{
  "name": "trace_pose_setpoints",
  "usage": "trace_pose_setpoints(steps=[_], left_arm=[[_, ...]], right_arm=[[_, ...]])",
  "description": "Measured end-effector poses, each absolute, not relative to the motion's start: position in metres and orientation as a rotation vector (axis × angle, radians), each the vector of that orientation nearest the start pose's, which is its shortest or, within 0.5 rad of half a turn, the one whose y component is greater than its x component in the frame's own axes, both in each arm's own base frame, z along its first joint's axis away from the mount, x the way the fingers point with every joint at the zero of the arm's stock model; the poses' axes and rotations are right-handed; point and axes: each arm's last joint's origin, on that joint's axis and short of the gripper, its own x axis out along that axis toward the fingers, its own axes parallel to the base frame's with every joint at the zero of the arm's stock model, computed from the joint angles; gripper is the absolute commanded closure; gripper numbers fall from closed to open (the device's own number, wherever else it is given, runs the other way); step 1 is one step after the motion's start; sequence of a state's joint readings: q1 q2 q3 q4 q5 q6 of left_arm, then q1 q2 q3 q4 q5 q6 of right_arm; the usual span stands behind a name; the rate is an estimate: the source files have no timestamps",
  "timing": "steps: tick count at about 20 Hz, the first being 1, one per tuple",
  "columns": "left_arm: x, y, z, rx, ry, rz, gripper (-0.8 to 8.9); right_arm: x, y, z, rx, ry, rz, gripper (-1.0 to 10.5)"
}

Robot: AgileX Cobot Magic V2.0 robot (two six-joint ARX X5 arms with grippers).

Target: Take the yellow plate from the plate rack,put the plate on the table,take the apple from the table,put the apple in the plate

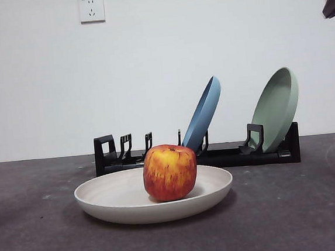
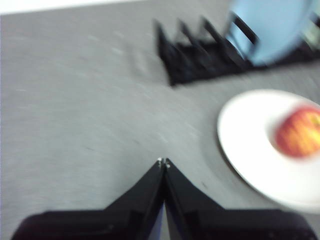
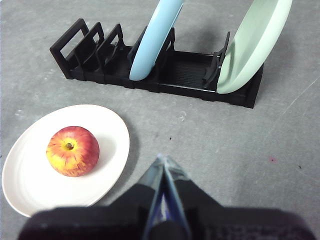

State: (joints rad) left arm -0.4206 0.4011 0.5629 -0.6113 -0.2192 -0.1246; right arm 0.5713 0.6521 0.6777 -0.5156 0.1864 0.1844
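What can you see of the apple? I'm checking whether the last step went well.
The apple is roundish, red streaked with yellow-orange, with smooth, slightly glossy skin. In the right wrist view its stem hollow faces up, yellow around a short dark stem. It sits upright inside the cream plate, resting on the plate's floor near the middle. Nothing else touches it: neither gripper is on it. The plate lies flat on the grey table, in front of the black rack.
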Motion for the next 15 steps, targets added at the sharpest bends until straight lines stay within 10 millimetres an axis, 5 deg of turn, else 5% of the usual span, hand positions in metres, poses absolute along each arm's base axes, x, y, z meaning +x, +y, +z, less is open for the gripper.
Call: trace_pose_setpoints(steps=[6, 15], left_arm=[[0.071, -0.001, 0.265, -0.123, 0.225, 0.091, 8.15], [0.091, 0.003, 0.167, -0.071, 0.194, 0.015, 8.14]], right_arm=[[0.119, 0.07, 0.285, -0.003, 0.49, 0.332, 9.6], [0.119, 0.07, 0.285, -0.003, 0.49, 0.332, 9.6]])
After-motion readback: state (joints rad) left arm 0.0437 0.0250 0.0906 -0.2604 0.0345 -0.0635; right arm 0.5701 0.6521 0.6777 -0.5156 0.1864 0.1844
